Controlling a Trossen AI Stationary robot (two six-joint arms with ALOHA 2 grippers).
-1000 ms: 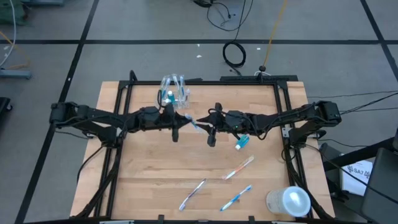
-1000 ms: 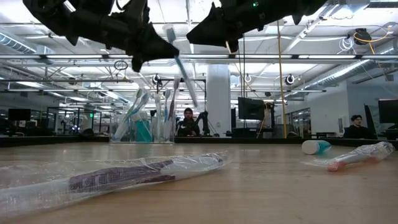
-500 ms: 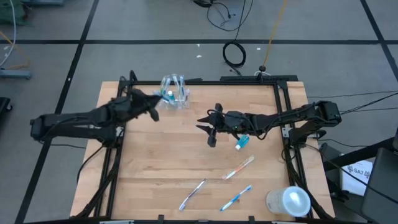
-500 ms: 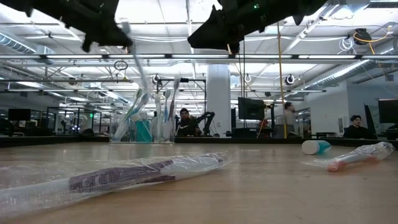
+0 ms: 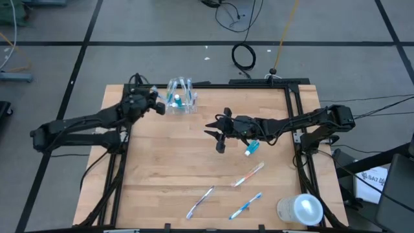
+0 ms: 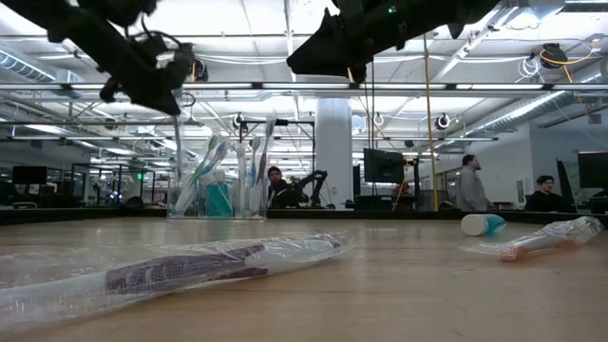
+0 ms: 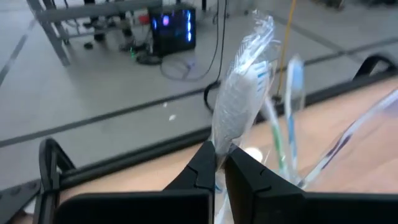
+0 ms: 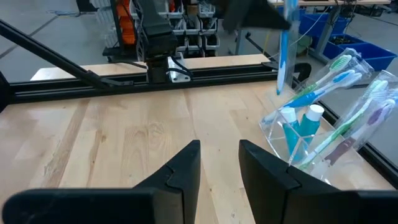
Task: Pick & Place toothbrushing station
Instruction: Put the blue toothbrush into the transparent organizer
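Tabletop [image 5: 162, 168]: pale wood, framed by dark rails, centre of the high view.

Cup [image 5: 182, 95]: small, clear, upper centre-left of the high view near the far edge; holds several toothbrushes leaning outward and two teal toothpaste tubes [image 8: 300, 124] with white caps.

Left gripper [image 5: 157, 105]: upper left of the high view, just beside the cup. Fingers [image 7: 206, 167] pinched narrow on a wrapped toothbrush [image 7: 239, 102], white bristles with blue marks, held upright above the tabletop next to the cup.

Right gripper [image 5: 213, 131]: centre of the high view, raised over bare wood. Fingers [image 8: 181, 171] parted with a clear gap, holding nothing.

Loose toothpaste tube [image 5: 251, 148]: teal, white cap, lying right of centre near the right arm.

Loose wrapped toothbrushes, lower part of the high view: one pinkish [image 5: 248, 175], one with dark marks [image 5: 200, 202], one blue [image 5: 245, 206], each lying apart from the others.

Whitish cylinder [image 5: 301, 210]: lower right corner of the tabletop.

People: background of the low view, beyond the tabletop.
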